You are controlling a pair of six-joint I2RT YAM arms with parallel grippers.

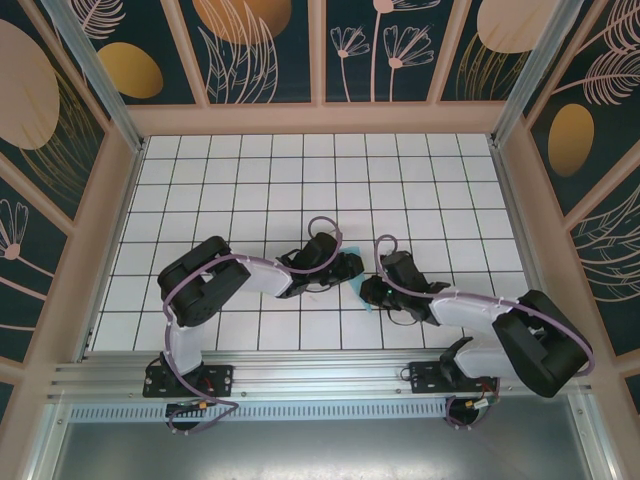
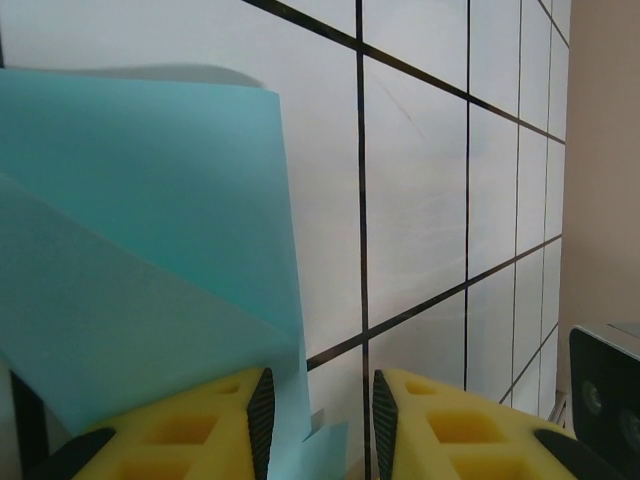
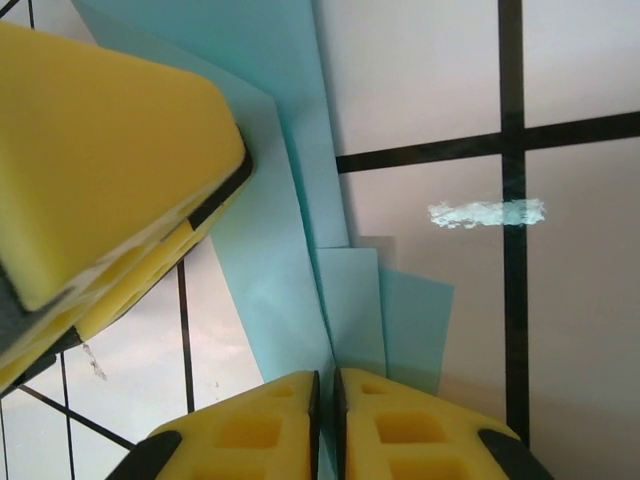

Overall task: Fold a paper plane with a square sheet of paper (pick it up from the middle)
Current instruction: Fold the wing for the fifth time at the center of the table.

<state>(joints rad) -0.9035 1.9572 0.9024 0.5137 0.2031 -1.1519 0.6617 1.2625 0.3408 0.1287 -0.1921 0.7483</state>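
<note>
**A:** How far is the folding getting?

**B:** Partway. Just past the tips of the right gripper [image 3: 327, 385], the blue sheet [image 3: 285, 260] is lying in overlapping creased layers and fanning away from the fingers. No pointed dart is showing, so the nose and wings are probably remaining, though the overhead view is hiding most of the paper.

**A:** What is that gripper doing?

**B:** It is pinching a folded edge, its jaws nearly meeting on the paper.

**A:** And the left gripper [image 2: 318, 400]?

**B:** Its jaws are standing apart, clamping nothing. A sliver of sheet is poking into the gap, and the rest is spreading out beyond one finger. Both arms are reaching low and inward, their wrists nearly meeting over the grid table [image 1: 250, 170].
</note>
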